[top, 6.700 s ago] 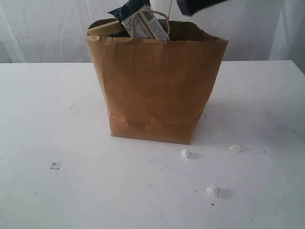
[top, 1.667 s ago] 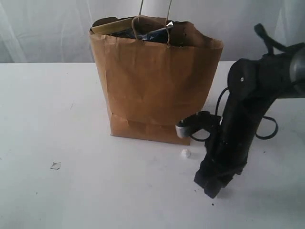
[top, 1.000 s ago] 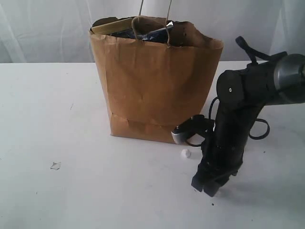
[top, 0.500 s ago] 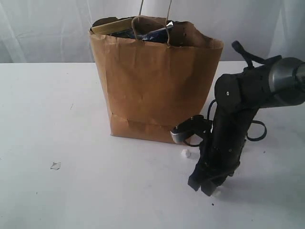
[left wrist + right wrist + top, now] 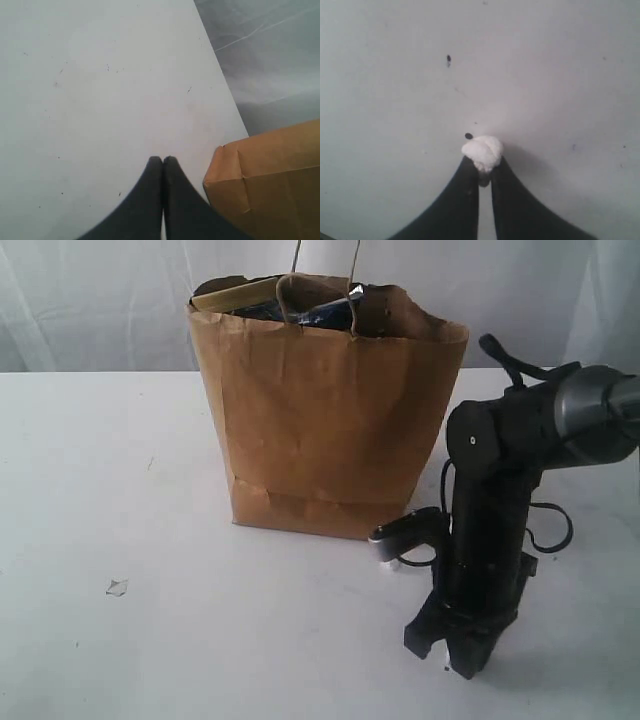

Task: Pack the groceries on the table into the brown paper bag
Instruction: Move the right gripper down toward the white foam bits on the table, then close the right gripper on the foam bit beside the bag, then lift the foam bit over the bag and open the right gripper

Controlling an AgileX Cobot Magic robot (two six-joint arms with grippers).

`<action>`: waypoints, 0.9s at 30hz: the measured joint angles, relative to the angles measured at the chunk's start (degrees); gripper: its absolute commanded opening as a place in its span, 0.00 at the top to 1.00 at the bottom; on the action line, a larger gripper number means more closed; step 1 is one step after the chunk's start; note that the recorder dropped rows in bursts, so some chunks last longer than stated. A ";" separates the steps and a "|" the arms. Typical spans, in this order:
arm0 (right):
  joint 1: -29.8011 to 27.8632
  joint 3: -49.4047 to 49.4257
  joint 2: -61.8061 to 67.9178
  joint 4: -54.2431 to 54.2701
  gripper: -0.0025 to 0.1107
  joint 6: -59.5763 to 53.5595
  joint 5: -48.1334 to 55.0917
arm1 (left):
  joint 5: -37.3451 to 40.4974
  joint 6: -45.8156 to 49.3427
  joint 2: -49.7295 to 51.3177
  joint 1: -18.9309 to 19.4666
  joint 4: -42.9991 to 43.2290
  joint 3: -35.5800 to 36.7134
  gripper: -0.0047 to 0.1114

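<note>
Standing upright near the middle of the bench (image 5: 90, 460), the brown paper bag (image 5: 330, 420) is seen with its ragged rim open. At the rim, a dark-blue packet (image 5: 322, 312) and a flat olive-tan edge (image 5: 235, 296) are visible inside; the other contents are hidden by the paper wall.

The right pincer (image 5: 452, 658) is lowered to the bench at about 4 o'clock from the bag, near it but apart. In the right wrist view this pincer (image 5: 482, 172) is clenched on a white crumb (image 5: 482, 150), which is pinched between the 2 fingertips. A small dark speck (image 5: 468, 136) lies just beside the crumb. Whether the crumb touches the bench cannot be told.

The left pincer (image 5: 162, 161) is clenched on nothing, its 2 fingers touching each other above bare bench (image 5: 100, 100). A lower corner of the bag (image 5: 270, 175) is seen near it.

At about 8 o'clock from the bag, well apart, 1 pale flake (image 5: 117, 587) lies on the bench. A second white crumb (image 5: 391, 562) is partly seen beside the right arm.
</note>
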 measured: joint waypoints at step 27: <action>0.00 -18.85 -28.81 14.04 0.98 -7.64 -6.23 | 0.00 0.00 0.00 0.00 0.00 0.00 0.96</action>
